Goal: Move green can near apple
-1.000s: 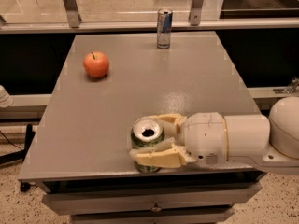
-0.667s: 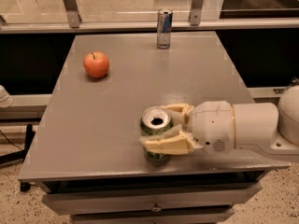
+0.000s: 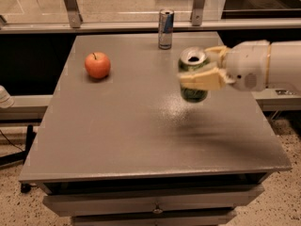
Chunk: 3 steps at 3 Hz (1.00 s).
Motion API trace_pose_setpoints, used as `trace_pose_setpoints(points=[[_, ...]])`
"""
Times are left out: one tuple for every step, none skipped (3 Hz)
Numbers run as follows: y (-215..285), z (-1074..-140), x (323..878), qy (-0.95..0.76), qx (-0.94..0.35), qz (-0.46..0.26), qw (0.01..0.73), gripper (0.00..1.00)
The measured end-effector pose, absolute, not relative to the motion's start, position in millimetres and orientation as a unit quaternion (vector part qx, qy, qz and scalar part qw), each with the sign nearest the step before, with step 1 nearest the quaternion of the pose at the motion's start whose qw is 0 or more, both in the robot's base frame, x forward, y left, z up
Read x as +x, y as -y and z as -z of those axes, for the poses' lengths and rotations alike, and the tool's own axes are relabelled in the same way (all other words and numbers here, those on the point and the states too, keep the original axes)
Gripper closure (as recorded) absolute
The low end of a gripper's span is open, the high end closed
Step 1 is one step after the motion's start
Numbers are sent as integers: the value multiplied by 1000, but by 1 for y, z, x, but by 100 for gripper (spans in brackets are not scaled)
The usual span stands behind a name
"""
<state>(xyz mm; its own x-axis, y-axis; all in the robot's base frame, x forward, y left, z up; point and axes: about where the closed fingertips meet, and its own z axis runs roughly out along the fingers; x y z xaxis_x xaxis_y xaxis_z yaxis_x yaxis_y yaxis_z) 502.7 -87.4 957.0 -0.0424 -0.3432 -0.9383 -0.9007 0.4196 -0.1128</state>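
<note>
My gripper point(image 3: 203, 67) reaches in from the right and is shut on the green can point(image 3: 193, 75), one finger in front of it and one behind. The can is upright and lifted clear of the grey table point(image 3: 131, 131), over its right-middle part, with its shadow below. The silver top with a dark hole faces up. The orange-red apple point(image 3: 97, 65) with a short stem sits on the table at the far left, well to the left of the can.
A tall slim blue-and-silver can point(image 3: 165, 28) stands at the table's far edge, just behind and left of the held can. A metal railing point(image 3: 70, 6) runs behind the table. Drawers sit under the front edge.
The gripper has lifted the green can off the table near the front edge and carried it up and toward the far side, closer to the apple's row.
</note>
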Motion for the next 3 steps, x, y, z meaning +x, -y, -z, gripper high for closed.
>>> trace_pose_setpoints(points=[[101, -979, 515, -674, -451, -261, 524, 100], [97, -976, 512, -672, -455, -263, 522, 100], [77, -976, 523, -660, -457, -277, 529, 100]])
